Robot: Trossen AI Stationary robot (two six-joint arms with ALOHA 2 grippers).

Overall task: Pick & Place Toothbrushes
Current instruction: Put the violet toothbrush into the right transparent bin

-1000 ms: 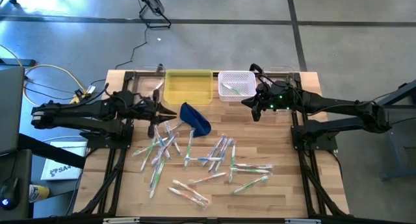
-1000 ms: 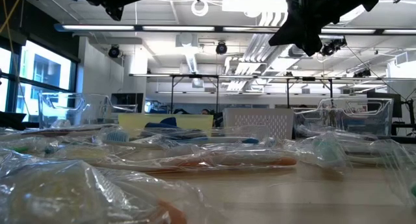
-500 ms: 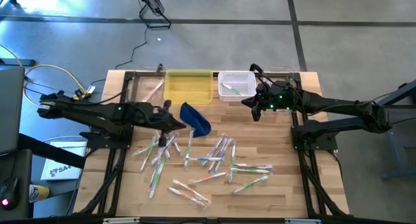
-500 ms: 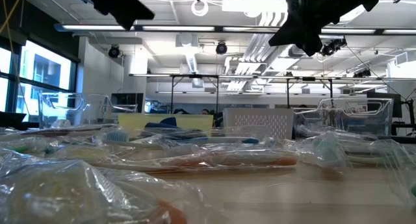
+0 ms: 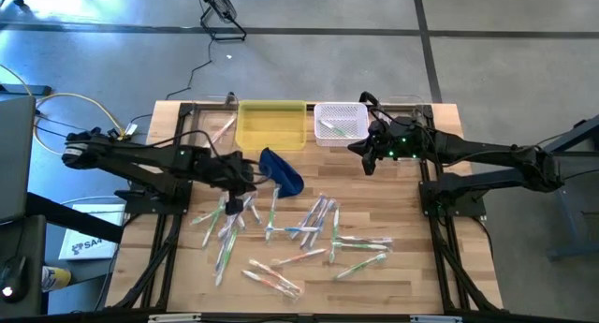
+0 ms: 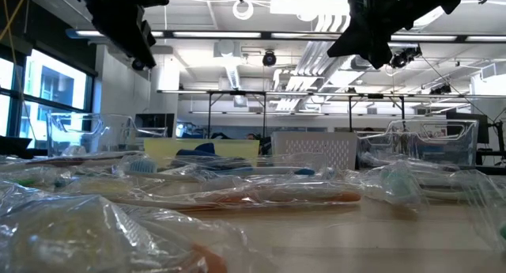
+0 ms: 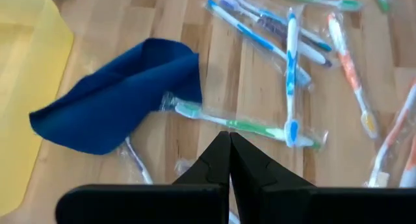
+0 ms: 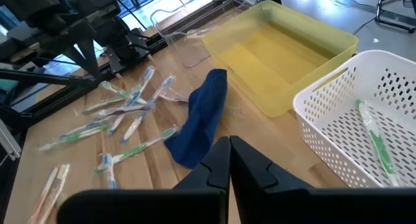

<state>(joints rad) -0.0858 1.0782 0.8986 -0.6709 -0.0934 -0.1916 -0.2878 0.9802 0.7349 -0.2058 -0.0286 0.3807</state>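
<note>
Several toothbrushes [image 5: 299, 231] in clear wrappers lie scattered flat on the wooden table, also seen in the left wrist view [image 7: 289, 74]. One more toothbrush [image 8: 374, 136] lies in the white basket [image 5: 340, 124]. My left gripper [image 5: 245, 175] hangs shut and tipped down over the left of the pile, beside the dark blue pouch [image 5: 283, 170]; its fingertips [image 7: 229, 141] hold nothing. My right gripper [image 5: 356, 147] waits shut in the air, just in front of the basket, its fingertips [image 8: 229, 146] bare.
A yellow tray [image 5: 271, 124] stands at the far edge, left of the basket, and a clear bin [image 5: 211, 126] stands left of the tray. The pouch lies crumpled between tray and pile. Bare wood shows along the near right of the table.
My left arm has reached out, carrying its gripper a little toward the table's right and near edges and lower, over the left of the pile. The gripper has tipped from nearly level to slanting down. My right arm has kept still; no toothbrush has moved.
</note>
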